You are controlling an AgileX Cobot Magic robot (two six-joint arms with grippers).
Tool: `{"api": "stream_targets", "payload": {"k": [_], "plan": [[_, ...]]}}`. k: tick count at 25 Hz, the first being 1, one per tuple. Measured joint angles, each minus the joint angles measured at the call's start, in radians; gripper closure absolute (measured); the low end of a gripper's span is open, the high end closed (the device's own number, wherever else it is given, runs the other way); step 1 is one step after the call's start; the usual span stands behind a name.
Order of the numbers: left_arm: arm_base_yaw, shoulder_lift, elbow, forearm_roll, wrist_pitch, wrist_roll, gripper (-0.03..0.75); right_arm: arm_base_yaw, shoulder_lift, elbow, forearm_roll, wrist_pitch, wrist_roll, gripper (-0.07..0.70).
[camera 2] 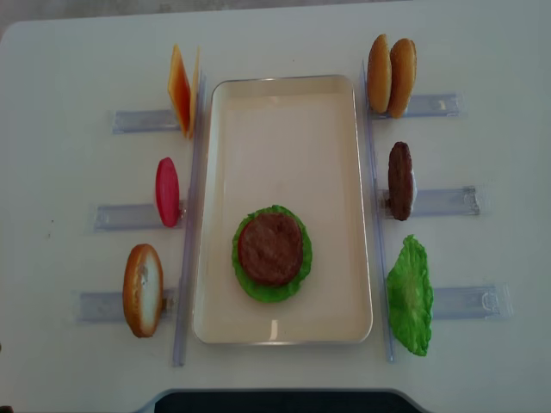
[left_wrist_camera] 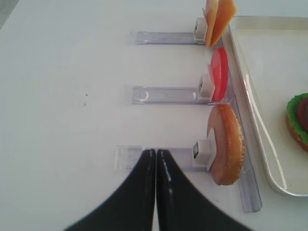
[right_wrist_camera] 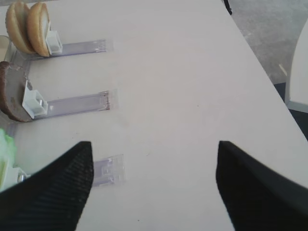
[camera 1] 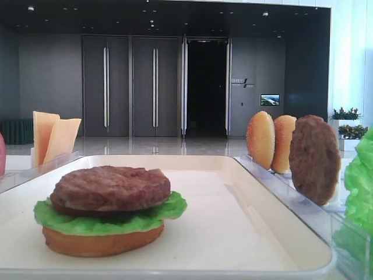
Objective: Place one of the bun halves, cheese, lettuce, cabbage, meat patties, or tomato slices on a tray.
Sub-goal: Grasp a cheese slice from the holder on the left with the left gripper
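The cream tray (camera 2: 284,138) lies mid-table and holds a stack: a bun half (camera 1: 99,242), lettuce (camera 2: 244,277) over it, and a meat patty (camera 2: 270,249) on top. Two cheese slices (camera 2: 181,90), a red tomato slice (camera 2: 167,191) and a bun half (camera 2: 143,289) stand in holders left of the tray. On its right stand two bun halves (camera 2: 392,75), a patty (camera 2: 399,180) and lettuce (camera 2: 410,295). My left gripper (left_wrist_camera: 156,153) is shut and empty, left of the bun half (left_wrist_camera: 226,144). My right gripper (right_wrist_camera: 154,143) is open over bare table.
Clear plastic holder rails (camera 2: 430,201) run outward from both long sides of the tray. The table's right edge (right_wrist_camera: 260,62) shows in the right wrist view, with grey floor beyond it. A dark strip (camera 2: 275,402) lies along the near table edge.
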Motion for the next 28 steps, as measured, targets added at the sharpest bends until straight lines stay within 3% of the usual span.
{"api": "stream_targets", "payload": {"k": [23,28], "plan": [[0.000,0.000,0.000,0.000,0.000,0.001,0.718,0.000,0.000,0.000,0.000,0.000,0.000,0.097],[0.000,0.000,0.000,-0.002,0.000,0.009,0.679,0.000,0.000,0.000,0.000,0.000,0.006,0.097]]}}
